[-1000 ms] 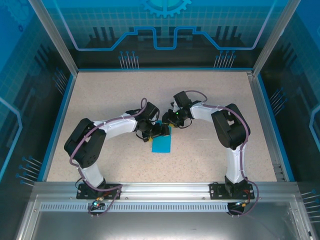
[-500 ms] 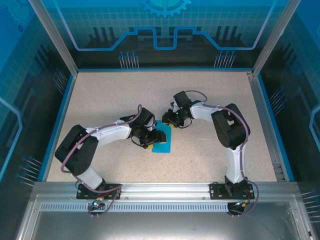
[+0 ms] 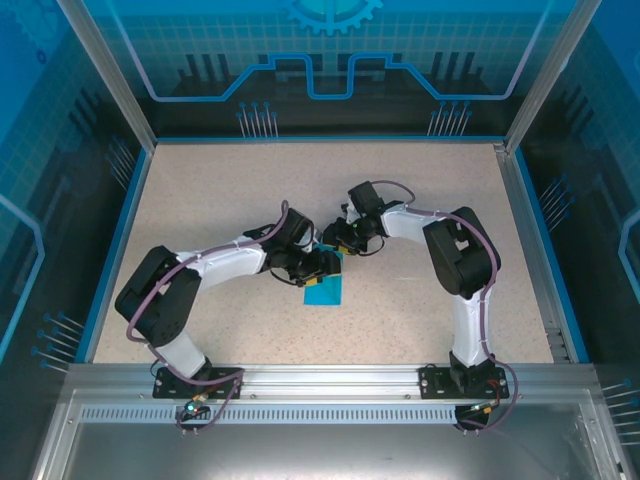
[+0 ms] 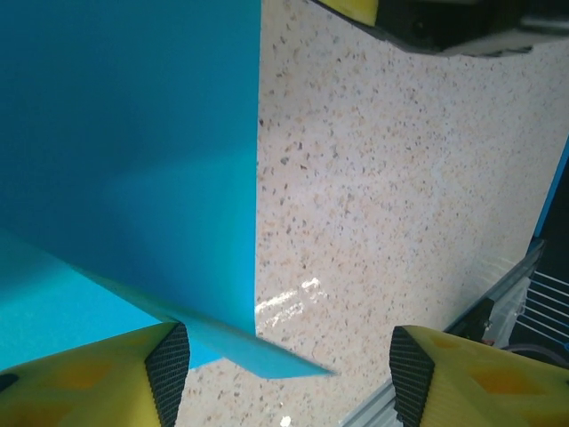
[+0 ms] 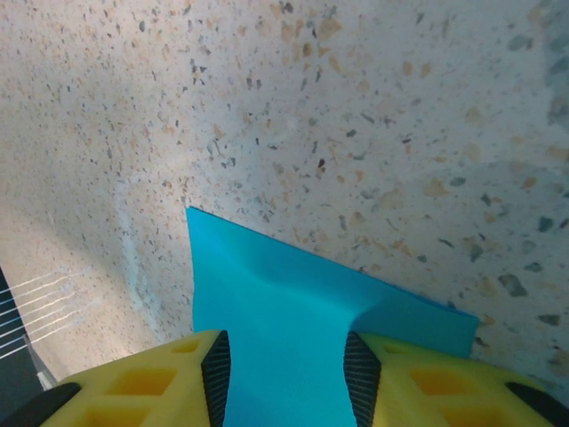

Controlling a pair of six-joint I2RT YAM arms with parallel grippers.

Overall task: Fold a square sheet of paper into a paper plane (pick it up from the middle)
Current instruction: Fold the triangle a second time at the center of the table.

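You are looking at the square sheet of paper (image 3: 326,291) lying flat near the middle of the bench (image 3: 220,200). Your left arm is reaching in from the left, and your right arm is reaching in over its far edge. Your left tool (image 3: 318,266) is hovering over the middle of the sheet, and your right tool (image 3: 340,243) is sitting just beyond it, close beside the left one.

Through your left wrist camera, the left tool (image 4: 283,378) is standing released, its yellow fingers (image 4: 133,378) spread wide. Speckled bench (image 4: 400,178) is showing in most of the gap. The sheet (image 4: 133,133) is filling the upper left, one layer lying over another along a slanted line. A pointed corner is poking out between the fingers, and the left finger is sitting over the paper's edge.

Through your right wrist camera, the right tool (image 5: 284,360) is also standing released, its fingers (image 5: 160,382) a little apart. The teal sheet (image 5: 284,302) is running flat between the tips, with its corner pointing away over the bench (image 5: 267,107). You cannot tell whether the tips are touching the paper. Neither tool is grasping anything.
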